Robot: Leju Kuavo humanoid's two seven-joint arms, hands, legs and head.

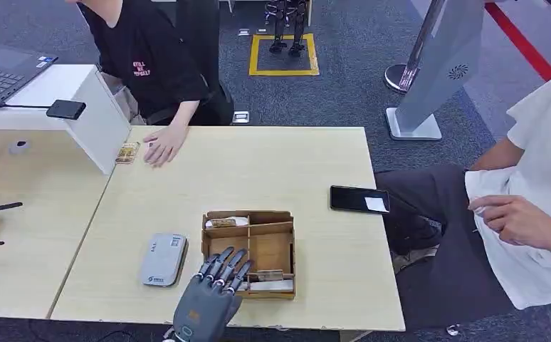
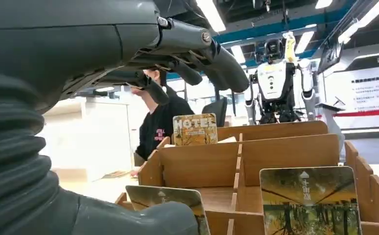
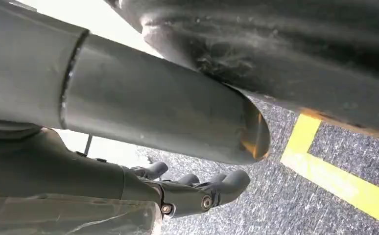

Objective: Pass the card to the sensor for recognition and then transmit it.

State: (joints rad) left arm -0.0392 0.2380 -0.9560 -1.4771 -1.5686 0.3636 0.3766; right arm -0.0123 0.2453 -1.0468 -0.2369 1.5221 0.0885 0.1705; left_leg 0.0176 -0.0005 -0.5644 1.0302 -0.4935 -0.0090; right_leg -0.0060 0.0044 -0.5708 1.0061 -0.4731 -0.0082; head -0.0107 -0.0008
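A brown cardboard box (image 1: 292, 246) with compartments stands near the table's front edge, and picture cards stand in it. My left hand (image 1: 212, 288) hovers at the box's near-left corner, fingers spread and holding nothing. In the left wrist view the fingers (image 2: 197, 54) reach over the box wall (image 2: 285, 152), with the thumb (image 2: 129, 220) below. One card (image 2: 168, 200) stands just past the thumb, another (image 2: 310, 200) beside it, and a "HOTEL" card (image 2: 195, 129) at the far side. The grey sensor (image 1: 164, 259) lies left of the box. My right hand (image 3: 197, 188) hangs over the carpet, empty.
A black phone (image 1: 359, 199) lies on the table to the right. A person across the table rests a hand (image 1: 162, 146) beside a loose card (image 1: 127, 152). Another person (image 1: 522, 214) sits at the right. A white box (image 1: 91, 114) and a laptop (image 1: 2, 78) stand far left.
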